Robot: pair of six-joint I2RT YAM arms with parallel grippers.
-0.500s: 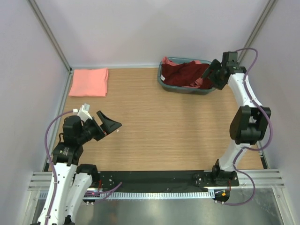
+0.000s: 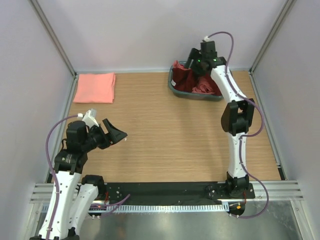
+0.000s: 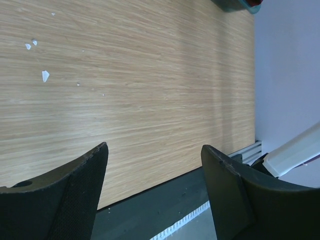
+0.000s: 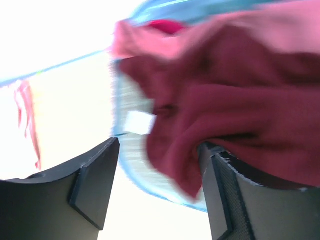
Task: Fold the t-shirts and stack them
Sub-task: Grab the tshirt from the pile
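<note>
Lying crumpled in basket (image 2: 172, 86) at 1 o'clock: maroon t-shirt (image 2: 192, 80), soft, light, limp; likely best pinched at a raised fold. Folded pink t-shirt (image 2: 95, 87) at 10 o'clock. Over basket, right gripper (image 4: 159, 145), jaws apart, empty; left gripper (image 3: 155, 149) wide, empty.

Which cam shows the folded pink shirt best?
Top external: the folded pink shirt lies whole and unobstructed at the table's far-left corner. Left wrist misses it; right wrist is too blurred to tell.

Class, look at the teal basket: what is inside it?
A maroon t-shirt heaped on top, with pink cloth showing beside it. Anything beneath, and the floor of the basket, is covered; the right arm hides the far corner.
</note>
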